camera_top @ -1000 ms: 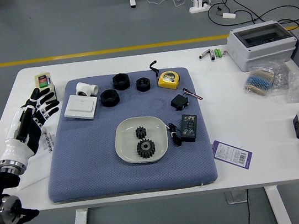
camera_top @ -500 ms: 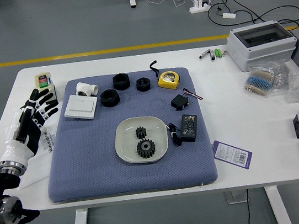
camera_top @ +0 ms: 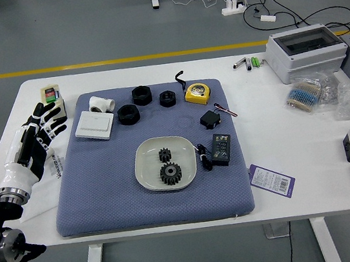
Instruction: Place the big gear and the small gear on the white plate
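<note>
Mat [camera_top: 100, 200]: bears plate. Plate [camera_top: 143, 158]: its sides roughly parallel to the mat's. Left hand [camera_top: 35, 143]: fingers spread, beyond mat's left edge. Big gear [camera_top: 170, 174]: flat, face up, toward plate's near edge. Small gear [camera_top: 164, 154]: likewise flat, just beyond, axis upright.

2 black gears [camera_top: 170, 174], white plate [camera_top: 145, 175], blue-grey mat [camera_top: 107, 205], yellow-black tape measure [camera_top: 197, 94]
</note>
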{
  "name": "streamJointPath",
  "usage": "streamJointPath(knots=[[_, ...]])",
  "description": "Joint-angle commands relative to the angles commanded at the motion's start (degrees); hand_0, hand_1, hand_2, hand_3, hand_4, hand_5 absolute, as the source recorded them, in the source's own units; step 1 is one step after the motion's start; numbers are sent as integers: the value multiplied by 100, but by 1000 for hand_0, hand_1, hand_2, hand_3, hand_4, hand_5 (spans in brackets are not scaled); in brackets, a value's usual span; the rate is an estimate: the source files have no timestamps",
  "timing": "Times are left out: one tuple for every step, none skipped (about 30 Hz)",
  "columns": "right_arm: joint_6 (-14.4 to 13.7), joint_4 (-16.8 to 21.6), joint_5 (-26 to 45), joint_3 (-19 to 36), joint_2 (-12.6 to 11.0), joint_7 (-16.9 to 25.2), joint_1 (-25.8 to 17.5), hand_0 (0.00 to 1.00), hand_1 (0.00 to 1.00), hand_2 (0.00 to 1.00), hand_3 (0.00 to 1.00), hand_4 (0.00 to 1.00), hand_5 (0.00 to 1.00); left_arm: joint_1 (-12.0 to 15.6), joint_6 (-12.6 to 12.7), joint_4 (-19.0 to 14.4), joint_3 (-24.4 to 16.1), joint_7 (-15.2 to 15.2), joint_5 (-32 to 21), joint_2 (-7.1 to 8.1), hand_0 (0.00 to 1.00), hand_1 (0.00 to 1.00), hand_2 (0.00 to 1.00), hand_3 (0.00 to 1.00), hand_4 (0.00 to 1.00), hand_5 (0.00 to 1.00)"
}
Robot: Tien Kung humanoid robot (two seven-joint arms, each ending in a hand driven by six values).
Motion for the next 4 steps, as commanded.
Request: streamJointPath(knots=[[0,0,0,-1,0,0,1,614,621,723,538,744,699,0,-1,2,-2,2,1,-1,792,776,850,812,914,819],[0,0,3,1,0,2,1,614,621,723,538,744,699,1,-2,4,-6,5,5,-2,792,776,850,812,914,819],[0,0,6,3,0,4,2,614,621,723,538,744,699,3,-6,6,-12,13,14,-4,792,776,850,812,914,819],[-1,-1,7,4,0,5,3,614,621,723,538,744,699,5,-12,8,-17,24,21,-4,792,776,850,812,914,819]])
